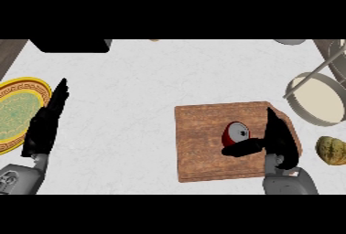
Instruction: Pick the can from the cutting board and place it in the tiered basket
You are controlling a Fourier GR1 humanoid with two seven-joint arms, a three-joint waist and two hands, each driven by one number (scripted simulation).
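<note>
**Q:** Head view, then: where is the can?

**A:** The can (236, 133) stands on the cutting board (202, 146), at about the board's middle, in the lower right part of the frame. I see its grey top and a red side. It has not left the board.

**Q:** And your right hand?

**A:** My right hand (278, 141) is at the can's right side, fingers straight and pointing toward the top of the frame, thumb stretched out leftward just below the can. Thumb and fingers bracket it, but nothing is curled round it, so I judge there is no grip yet. Whether the thumb touches the can I cannot tell.

**Q:** What about the other hand?

**A:** My left hand (46, 122) rests flat and straight-fingered at the left edge, beside the yellow-rimmed plate (17, 112).

**Q:** Where does the can go?

**A:** Into the tiered basket (315, 98), at the upper right, just beyond the board's right corner. Its round cream tray lies under a grey bar. A knobbly brown-green object (331, 150) sits on the counter (135, 82) below it, right of my hand.

**Q:** So how far along are you?

**A:** Early, by my reckoning. The reach is made; closing, lifting, carrying and setting down are all left.
</note>
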